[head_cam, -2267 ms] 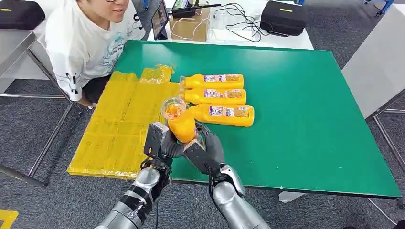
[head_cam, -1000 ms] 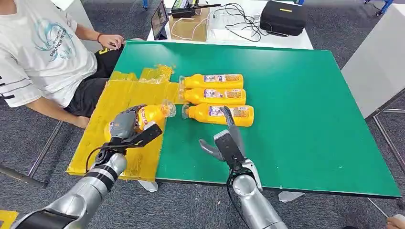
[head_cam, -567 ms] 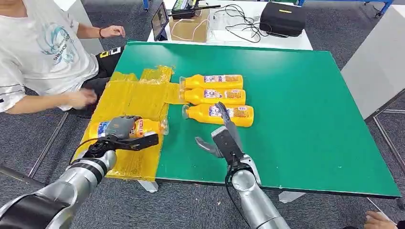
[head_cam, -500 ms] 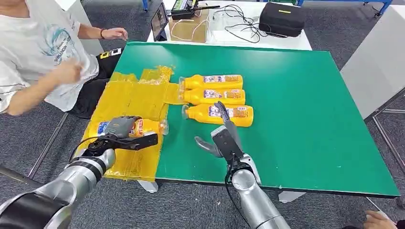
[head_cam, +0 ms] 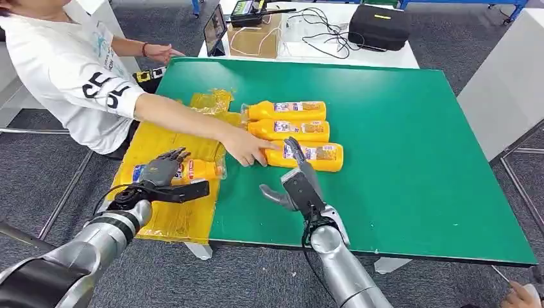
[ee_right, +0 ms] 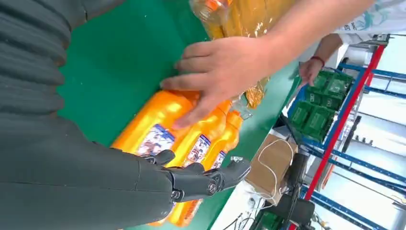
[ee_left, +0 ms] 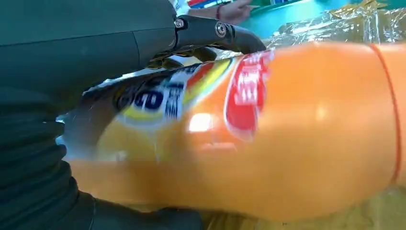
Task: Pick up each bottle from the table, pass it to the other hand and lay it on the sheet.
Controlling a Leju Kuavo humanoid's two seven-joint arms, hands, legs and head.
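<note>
On the green table (head_cam: 410,160) (grey carpet around), both hands spread empty: left hand (head_cam: 160,172), right hand (head_cam: 296,183).

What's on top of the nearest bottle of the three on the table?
A person's hand rests on the neck end of the nearest bottle, covering its cap. The labelled body stays bare; the right hand hovers short of it.
</note>
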